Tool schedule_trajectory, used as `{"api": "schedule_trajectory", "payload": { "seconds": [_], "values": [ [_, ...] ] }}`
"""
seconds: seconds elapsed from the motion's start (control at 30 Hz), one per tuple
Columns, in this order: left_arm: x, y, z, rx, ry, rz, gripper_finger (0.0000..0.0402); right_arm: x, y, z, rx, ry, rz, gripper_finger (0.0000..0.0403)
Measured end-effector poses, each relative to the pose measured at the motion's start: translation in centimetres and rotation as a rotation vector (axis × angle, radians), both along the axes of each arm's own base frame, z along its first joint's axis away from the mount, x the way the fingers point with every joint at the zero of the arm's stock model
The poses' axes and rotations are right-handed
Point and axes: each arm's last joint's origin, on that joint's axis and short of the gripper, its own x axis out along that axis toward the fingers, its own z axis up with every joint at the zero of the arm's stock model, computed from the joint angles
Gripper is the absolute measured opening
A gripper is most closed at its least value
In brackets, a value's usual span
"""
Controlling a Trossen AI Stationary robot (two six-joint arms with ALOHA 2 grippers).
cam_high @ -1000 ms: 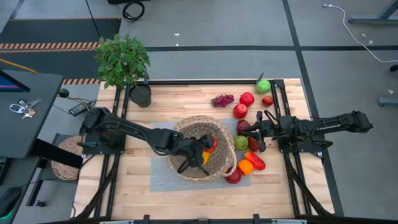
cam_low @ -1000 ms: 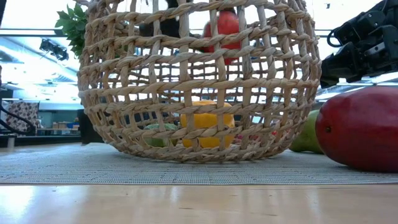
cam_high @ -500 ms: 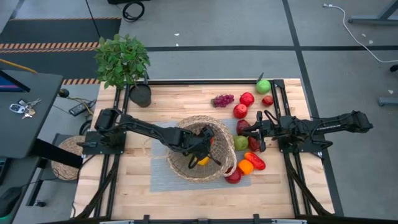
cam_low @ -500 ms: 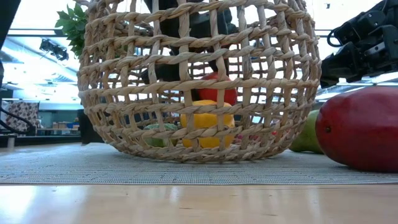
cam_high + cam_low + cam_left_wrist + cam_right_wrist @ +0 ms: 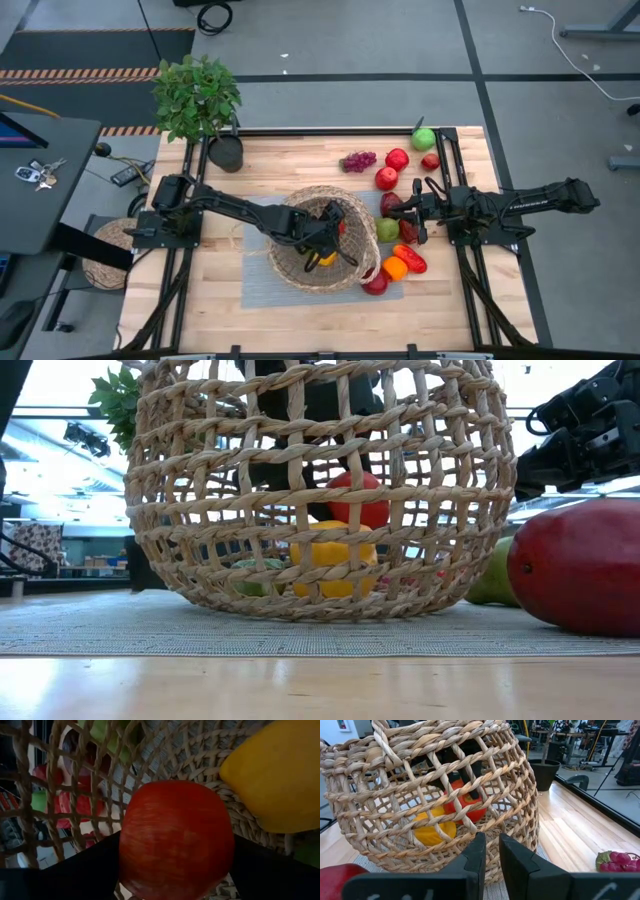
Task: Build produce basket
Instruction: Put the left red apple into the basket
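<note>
The tan wicker basket [image 5: 300, 196] stands on a grey mat in the table's middle, and in the low view its wall [image 5: 200, 510] fills the picture. My left gripper [image 5: 330, 236] reaches down inside it, shut on a red round fruit [image 5: 352, 500]. A yellow piece [image 5: 330, 560] and a green piece [image 5: 255, 575] lie on the basket's floor. My right gripper [image 5: 412, 210] hovers by the loose produce to the basket's right, with fingers nearly together and nothing between them [image 5: 492, 850]. My left gripper pinches the red round fruit [image 5: 175, 840] between its two fingers [image 5: 75, 875], one on each side of its widest part. The fingers come from above, slanting down into the basket. The fruit sits low inside, its underside at the top of the yellow piece [image 5: 280, 775].
Loose produce lies right of the basket: a dark red piece [image 5: 390, 202], a green one [image 5: 388, 229], red [image 5: 409, 259], orange [image 5: 395, 268], purple grapes [image 5: 358, 160] and more near the far right corner [image 5: 424, 138]. A potted plant [image 5: 197, 95] stands at the far left corner.
My left gripper has gone down into the basket, carrying the red fruit from near the rim to just above the yellow piece. It stays shut on the fruit. Most of that drop came in the first half second.
</note>
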Motion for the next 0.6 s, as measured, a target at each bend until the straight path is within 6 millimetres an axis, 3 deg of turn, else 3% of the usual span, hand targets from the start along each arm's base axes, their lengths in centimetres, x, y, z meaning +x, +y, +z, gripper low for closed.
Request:
{"api": "schedule_trajectory", "payload": {
  "seconds": [0.6],
  "values": [
    [-0.01, -0.07, 0.03, 0.008, -0.002, 0.001, 0.0319, 0.00, 0.00, -0.01, 0.000, 0.000, 0.000, 0.0061]
  ]
}}
